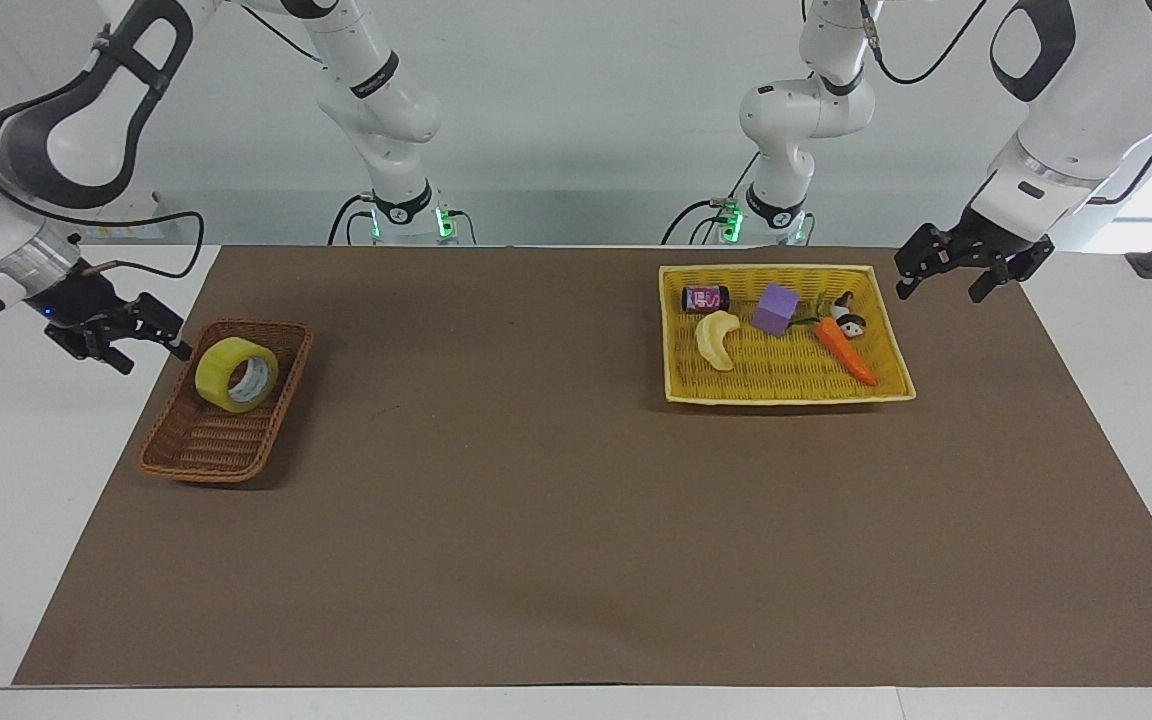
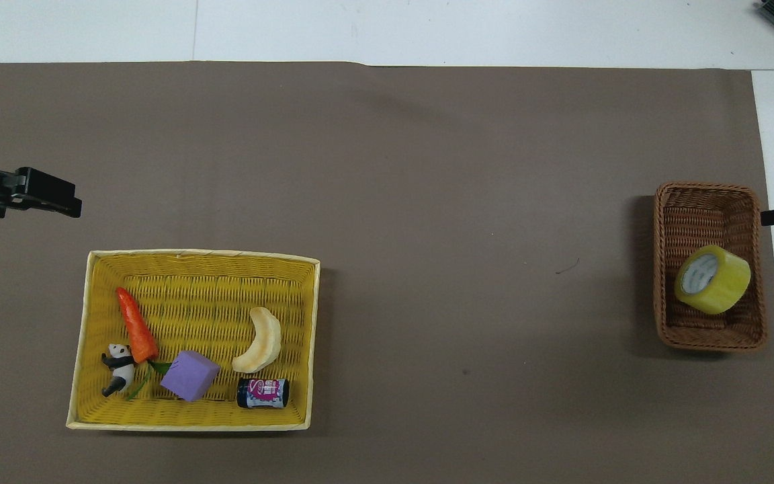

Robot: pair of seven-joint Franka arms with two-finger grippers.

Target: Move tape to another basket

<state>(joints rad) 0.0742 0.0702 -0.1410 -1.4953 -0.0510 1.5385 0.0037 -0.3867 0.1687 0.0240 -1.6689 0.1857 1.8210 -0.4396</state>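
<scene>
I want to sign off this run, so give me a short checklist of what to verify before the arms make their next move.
1. Tape inside the brown basket: ok, it leans tilted against the basket's wall.
2. Right gripper free of the tape: ok, jaws open, beside the basket over the table's edge.
3. Left gripper holding nothing: ok, jaws open, waiting by the yellow basket.
4. Yellow basket's contents in place: ok, carrot, purple block, can, banana piece and panda figure lie inside.
5. Tape settled and not rolling: cannot tell.
</scene>
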